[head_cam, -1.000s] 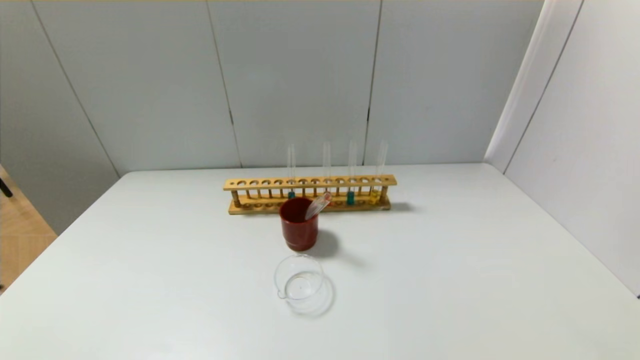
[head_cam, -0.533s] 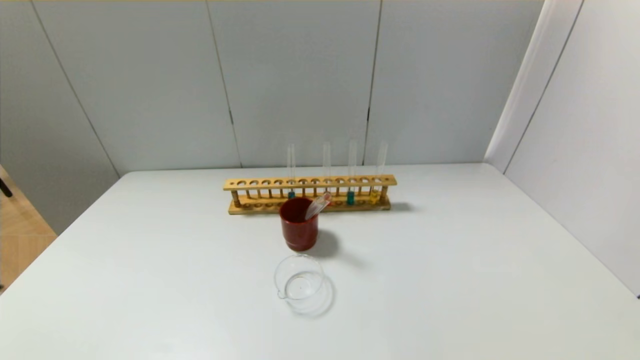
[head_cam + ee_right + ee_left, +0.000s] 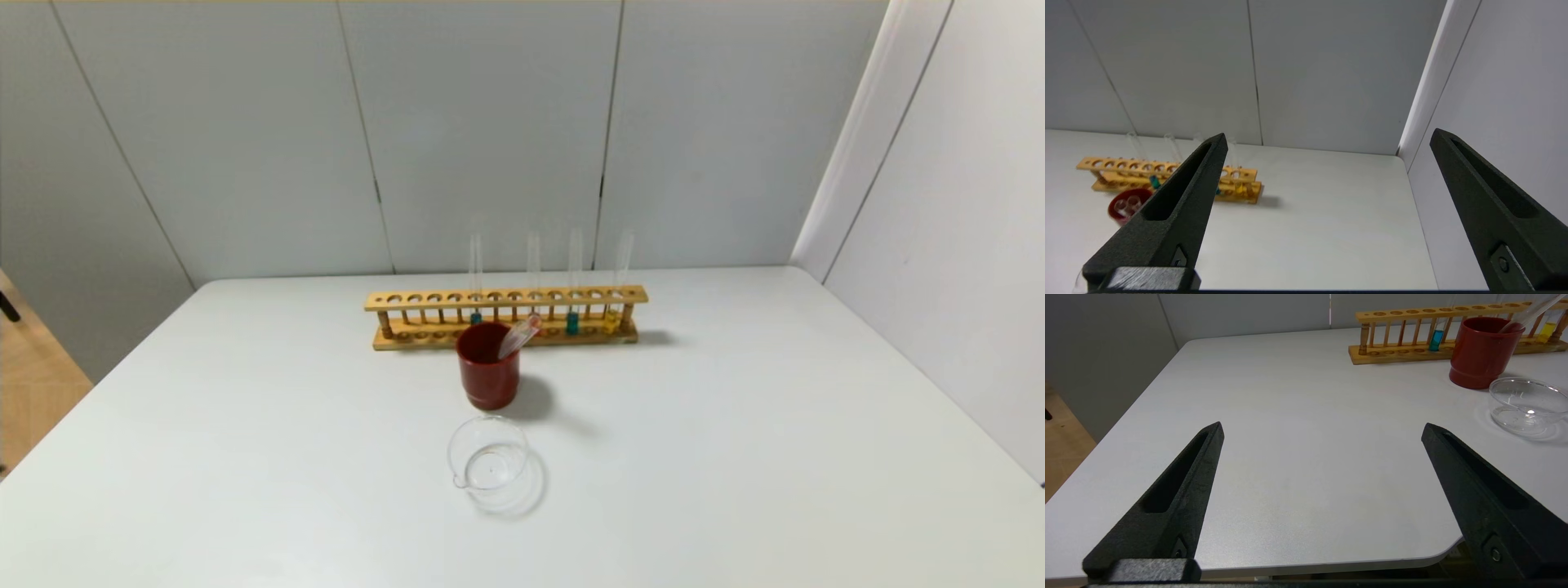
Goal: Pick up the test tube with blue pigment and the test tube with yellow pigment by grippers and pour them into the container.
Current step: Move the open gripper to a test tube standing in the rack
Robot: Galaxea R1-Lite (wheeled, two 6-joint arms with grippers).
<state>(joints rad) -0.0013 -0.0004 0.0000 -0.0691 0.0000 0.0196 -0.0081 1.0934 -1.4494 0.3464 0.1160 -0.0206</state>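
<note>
In the head view the test tube with blue pigment (image 3: 573, 322) and the test tube with yellow pigment (image 3: 612, 320) stand upright at the right end of the wooden rack (image 3: 424, 301). The container (image 3: 488, 463), a low clear glass dish, sits nearer on the table. Neither arm shows in the head view. My left gripper (image 3: 1323, 426) is open and empty over the table's near left corner, far from the container (image 3: 1527, 405). My right gripper (image 3: 1329, 134) is open and empty above the table's right side, well away from the test tube with yellow pigment (image 3: 1239, 188).
A dark-red cup (image 3: 488, 366) with a clear tube leaning in it stands between rack and dish. Another tube with darker blue liquid (image 3: 475, 318) and a further tube (image 3: 533, 269) stand in the rack. Walls close the back and the right side.
</note>
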